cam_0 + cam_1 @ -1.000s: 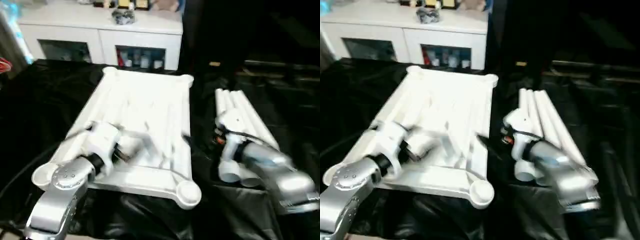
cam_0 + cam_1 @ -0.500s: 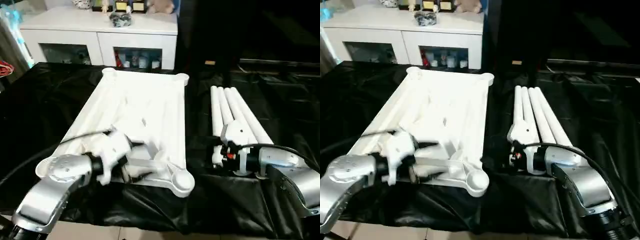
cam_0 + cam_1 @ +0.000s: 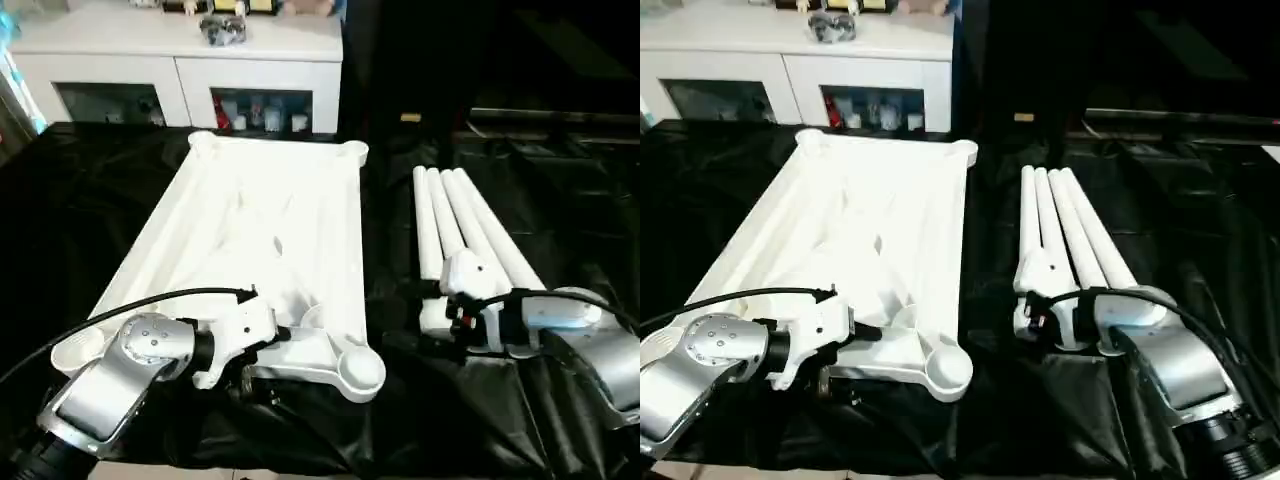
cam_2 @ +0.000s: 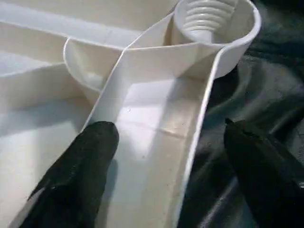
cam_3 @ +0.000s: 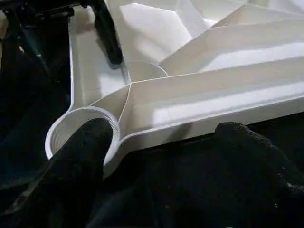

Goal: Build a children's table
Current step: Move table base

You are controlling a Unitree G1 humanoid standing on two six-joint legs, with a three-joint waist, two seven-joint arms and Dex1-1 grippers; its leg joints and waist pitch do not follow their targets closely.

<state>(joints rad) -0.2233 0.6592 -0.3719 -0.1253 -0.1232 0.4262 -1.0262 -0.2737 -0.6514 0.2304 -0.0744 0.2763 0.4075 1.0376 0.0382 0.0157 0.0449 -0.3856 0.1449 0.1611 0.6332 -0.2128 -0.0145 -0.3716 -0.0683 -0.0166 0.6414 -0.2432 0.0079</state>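
Where the children's table lies: its top is upside down on the black-covered table, long side running away from the robot; the four legs lie just to its right, not fitted.
Top, look: all white plastic, rectangular, with a raised rim and long ribs running along the underside.
Corner sockets: a round cup at each corner; the near right socket has ridges like a screw thread inside and diagonal ribs leading in to it.
Legs, look: long white tapered tubes, side by side and touching, wide ends toward the robot.
Left gripper: at the near edge of the top, close to the near right socket, its black fingers spread wide; one is over the inside of the top, the other over the black cover, with the rim between them and nothing clamped.
Right gripper: low over the black cover between the legs' near ends and the top, pointing at the near right socket; fingers wide apart, holding nothing.
Behind: a white glass-door cabinet past the far edge of the black-covered table.
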